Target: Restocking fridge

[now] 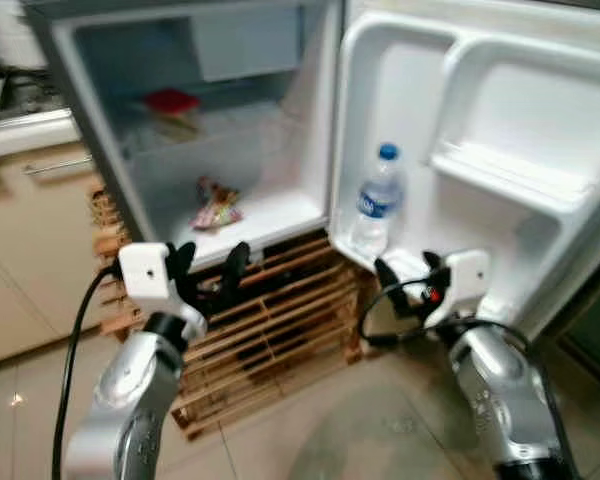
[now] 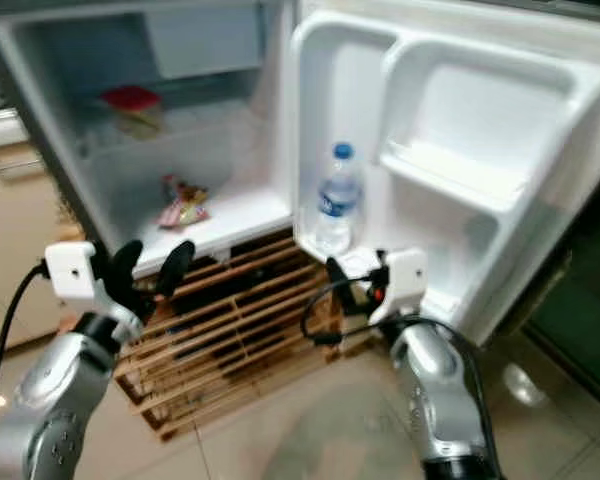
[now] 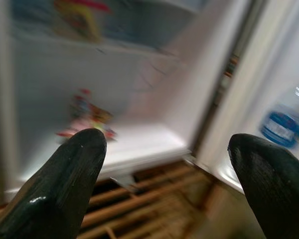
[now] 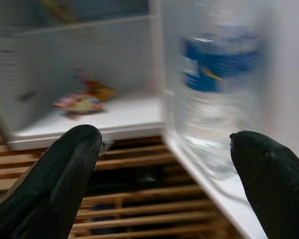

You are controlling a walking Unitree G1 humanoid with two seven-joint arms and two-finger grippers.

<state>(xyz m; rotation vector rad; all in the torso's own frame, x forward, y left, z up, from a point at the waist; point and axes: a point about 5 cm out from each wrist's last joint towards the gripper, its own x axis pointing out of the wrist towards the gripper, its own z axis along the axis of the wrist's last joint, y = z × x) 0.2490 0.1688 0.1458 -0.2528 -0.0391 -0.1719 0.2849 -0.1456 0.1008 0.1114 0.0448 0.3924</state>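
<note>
A small white fridge (image 1: 315,110) stands open on a wooden pallet (image 1: 280,330). A clear water bottle (image 1: 377,205) with a blue cap and label stands upright in the lowest door shelf (image 1: 500,300). A colourful snack packet (image 1: 215,205) lies on the fridge floor, and a red-topped item (image 1: 172,101) sits on the upper shelf. My left gripper (image 1: 208,270) is open and empty just below the fridge's front edge. My right gripper (image 1: 408,275) is open and empty just in front of and below the water bottle (image 4: 217,94).
The fridge door (image 1: 520,170) swings out to the right, with an upper door shelf (image 1: 510,180). Beige kitchen cabinets (image 1: 30,250) and a counter stand at the left. A glossy tiled floor (image 1: 350,430) lies in front of the pallet.
</note>
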